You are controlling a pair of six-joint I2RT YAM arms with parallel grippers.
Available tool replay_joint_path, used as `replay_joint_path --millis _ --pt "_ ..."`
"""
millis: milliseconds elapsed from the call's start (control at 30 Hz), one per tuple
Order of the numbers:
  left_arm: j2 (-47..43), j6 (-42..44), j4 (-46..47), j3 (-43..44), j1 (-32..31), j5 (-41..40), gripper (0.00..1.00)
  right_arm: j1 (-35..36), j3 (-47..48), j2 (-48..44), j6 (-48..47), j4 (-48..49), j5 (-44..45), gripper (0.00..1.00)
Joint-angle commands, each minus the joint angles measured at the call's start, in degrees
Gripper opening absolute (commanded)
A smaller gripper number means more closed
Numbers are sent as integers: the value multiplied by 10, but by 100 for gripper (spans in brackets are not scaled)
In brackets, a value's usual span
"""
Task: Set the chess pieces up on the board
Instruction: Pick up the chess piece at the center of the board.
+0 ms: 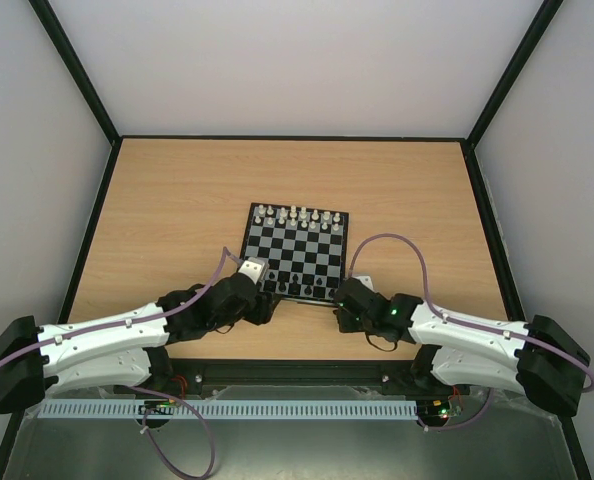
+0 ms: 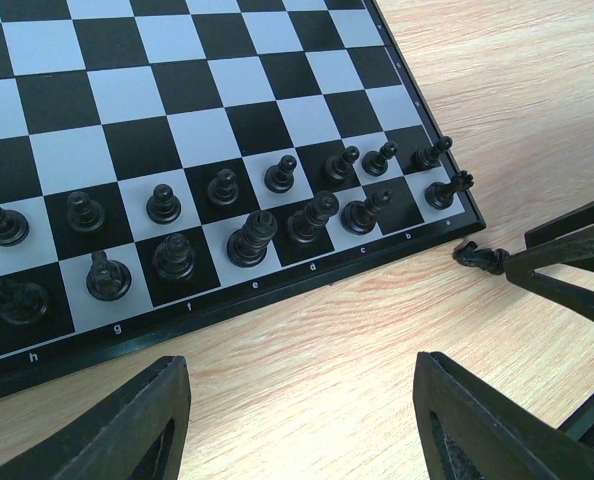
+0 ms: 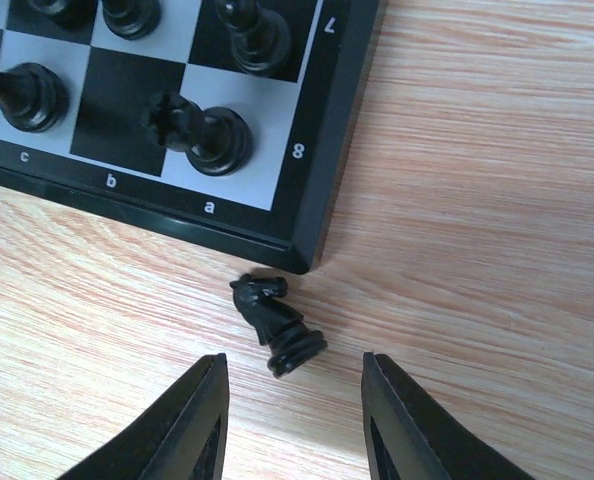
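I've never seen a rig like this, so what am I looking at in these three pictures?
The white left arm and right arm are robot arms bolted at the near edge of a light wooden table. One picture looks down from above; the other two come from a camera on each wrist, its black fingers at the bottom. On the table lies a black-and-grey chessboard, white chess pieces along its far side, black chess pieces along the near side. One black knight lies on its side on the wood off the board's corner. The left gripper and right gripper are open, holding nothing.
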Motion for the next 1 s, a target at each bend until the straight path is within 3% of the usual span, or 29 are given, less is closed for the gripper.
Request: replay_joint_path --millis 0,967 --pt "3 1 8 -4 -2 1 64 -2 -15 -6 4 19 10 36" --pt "39 4 17 11 -2 1 64 -2 -21 68 -34 80 -22 26"
